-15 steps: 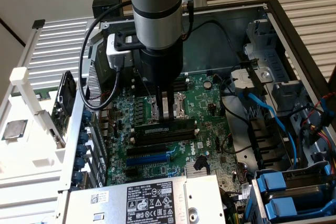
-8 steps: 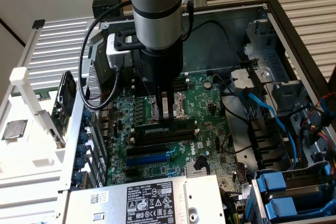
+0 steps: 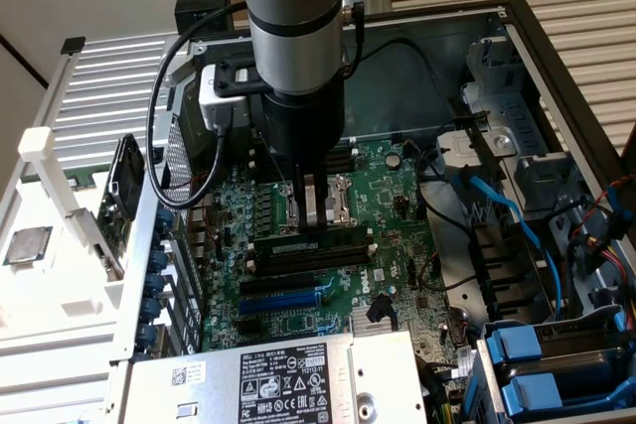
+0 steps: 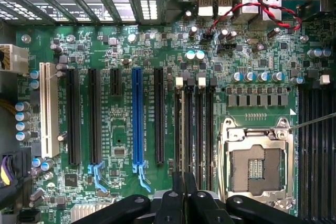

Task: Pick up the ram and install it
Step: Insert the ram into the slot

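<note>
The ram (image 3: pixel 333 243) stands on edge across the green motherboard (image 3: pixel 397 196), a long thin stick with a label, resting at a black slot among several parallel slots (image 3: pixel 298 283). My gripper (image 3: pixel 315 223) reaches straight down into the open computer case, and its narrow fingers are closed on the ram's upper edge. In the wrist view, the fingers (image 4: pixel 176 205) meet over the row of memory slots, and the ram (image 4: pixel 188 129) appears edge-on as a dark bar running away from them between white end clips (image 4: pixel 179 81). Whether it is fully seated I cannot tell.
An open CPU socket (image 4: pixel 257 166) with a metal frame lies beside the memory slots. Expansion slots, one of them blue (image 4: pixel 137 119), lie on the other side. The power supply (image 3: pixel 288 379), blue cables (image 3: pixel 497 211) and blue drive carriers (image 3: pixel 537 369) crowd the case's near side and the exterior view's right.
</note>
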`<move>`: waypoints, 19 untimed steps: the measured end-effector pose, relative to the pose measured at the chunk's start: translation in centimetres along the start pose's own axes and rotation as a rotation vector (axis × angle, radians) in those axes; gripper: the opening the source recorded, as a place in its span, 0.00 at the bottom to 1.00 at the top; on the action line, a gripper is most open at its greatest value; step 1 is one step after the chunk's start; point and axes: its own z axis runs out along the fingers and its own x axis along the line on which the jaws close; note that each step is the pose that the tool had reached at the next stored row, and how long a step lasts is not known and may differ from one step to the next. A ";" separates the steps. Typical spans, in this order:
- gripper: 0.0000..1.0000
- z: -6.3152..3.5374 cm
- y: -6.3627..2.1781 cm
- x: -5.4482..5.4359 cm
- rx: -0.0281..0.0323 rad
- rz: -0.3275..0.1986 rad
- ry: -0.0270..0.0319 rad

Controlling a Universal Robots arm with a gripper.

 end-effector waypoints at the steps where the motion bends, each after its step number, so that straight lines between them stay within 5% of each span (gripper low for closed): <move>1: 0.12 0.01 0.00 0.0 -0.0001 0.000 0.0001; 19: 0.12 0.26 0.01 0.0 -0.0002 -0.007 0.0018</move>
